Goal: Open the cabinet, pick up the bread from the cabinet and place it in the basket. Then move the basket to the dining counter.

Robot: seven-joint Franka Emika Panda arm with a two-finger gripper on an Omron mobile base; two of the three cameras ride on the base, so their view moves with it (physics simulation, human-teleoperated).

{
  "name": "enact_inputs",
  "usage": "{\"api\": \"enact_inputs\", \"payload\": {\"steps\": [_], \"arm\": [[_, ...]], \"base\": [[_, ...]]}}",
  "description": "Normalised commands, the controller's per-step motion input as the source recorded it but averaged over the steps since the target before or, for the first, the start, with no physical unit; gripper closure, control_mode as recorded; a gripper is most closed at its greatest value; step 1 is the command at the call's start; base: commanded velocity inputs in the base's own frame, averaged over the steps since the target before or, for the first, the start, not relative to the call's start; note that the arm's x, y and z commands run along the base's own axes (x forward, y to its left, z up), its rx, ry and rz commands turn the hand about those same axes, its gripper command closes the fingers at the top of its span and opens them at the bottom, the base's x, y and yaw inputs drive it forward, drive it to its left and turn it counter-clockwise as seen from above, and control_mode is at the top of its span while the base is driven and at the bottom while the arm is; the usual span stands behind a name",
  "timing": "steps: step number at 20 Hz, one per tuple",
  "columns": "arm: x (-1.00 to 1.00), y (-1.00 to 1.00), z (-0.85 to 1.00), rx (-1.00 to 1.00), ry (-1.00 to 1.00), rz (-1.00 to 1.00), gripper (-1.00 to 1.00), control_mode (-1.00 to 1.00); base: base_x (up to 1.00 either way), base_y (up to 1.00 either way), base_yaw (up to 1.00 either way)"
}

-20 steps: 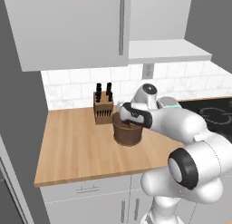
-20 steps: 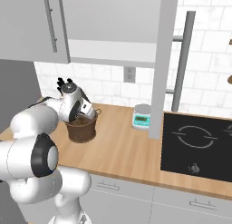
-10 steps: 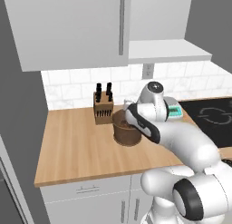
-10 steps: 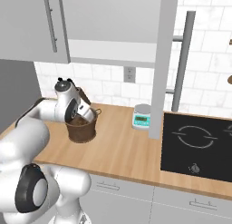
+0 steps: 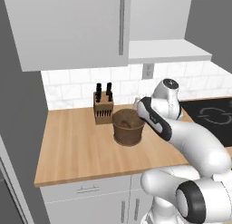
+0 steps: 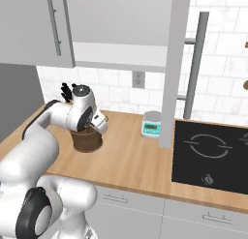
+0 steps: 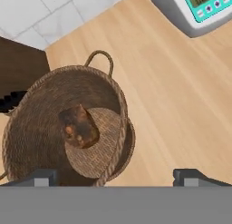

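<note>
Looking down from the hand view we see the bread (image 7: 78,126), a lumpy dark loaf, lying inside the woven round basket (image 7: 41,105) on the wood bench (image 7: 172,96). Our gripper (image 7: 113,175) is spread wide above it. Base views hide the loaf.

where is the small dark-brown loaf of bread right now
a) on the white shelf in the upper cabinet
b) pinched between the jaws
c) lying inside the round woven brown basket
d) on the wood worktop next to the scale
c: the hand view shows the small dark-brown loaf of bread lying on the floor of the round woven brown basket, with the gripper open above it.
</note>
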Motion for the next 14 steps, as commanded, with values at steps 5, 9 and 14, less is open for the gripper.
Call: {"api": "enact_inputs", "payload": {"steps": [5,9,14], "arm": [[0.0,-0.01,-0.34,0.13,0.14,0.0,-1.0,-1.0],[0.0,0.0,-0.37,0.13,0.13,0.0,-1.0,-1.0],[0.05,0.0,-0.18,0.04,0.04,0.0,-1.0,-1.0]], "base": [[0.0,0.0,0.0],[0.0,0.0,0.0],[0.0,0.0,0.0]]}}
